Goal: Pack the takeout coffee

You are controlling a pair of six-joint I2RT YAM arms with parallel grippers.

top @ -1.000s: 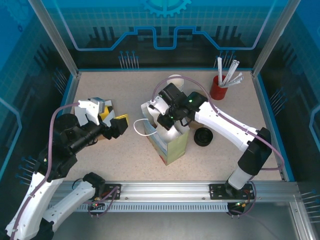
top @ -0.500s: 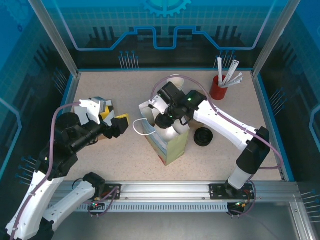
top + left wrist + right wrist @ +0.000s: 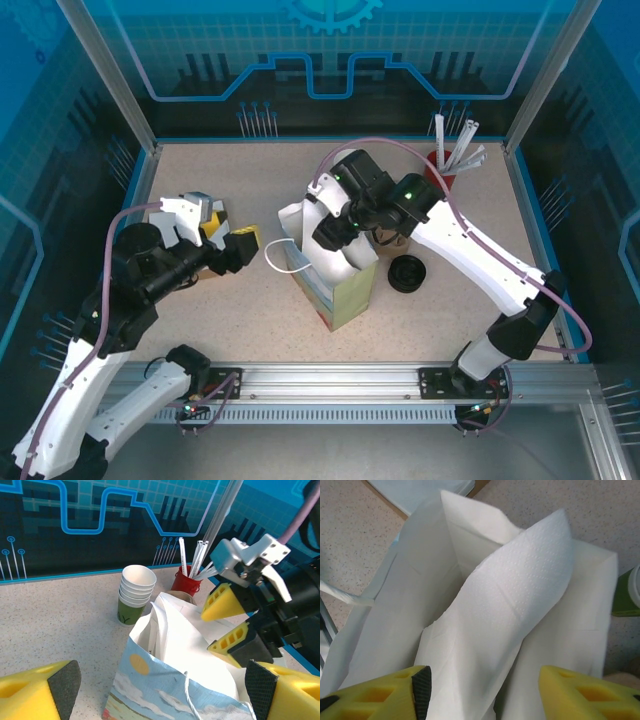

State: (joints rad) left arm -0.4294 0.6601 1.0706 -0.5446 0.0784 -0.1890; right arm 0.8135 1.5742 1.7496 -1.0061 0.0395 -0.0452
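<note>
At the left of the top view the left gripper hovers over the table, its yellow fingers spread wide with nothing between them. In the middle stands a paper bag printed with sky and clouds, its mouth open. A white napkin stands up inside and hides what is below it. Whether the takeout coffee sits under it cannot be told, so neither its cup nor its lid can be described. The right gripper hangs just above the bag's mouth, jaws apart and empty. At the right edge of the right wrist view shows a sliver of olive-green cup wall with a pale rim; which cup it is cannot be told. Behind the bag stands a stack of lidless cups. Right of the bag lie black lids, and a red holder of straws stands at the upper right.
</note>
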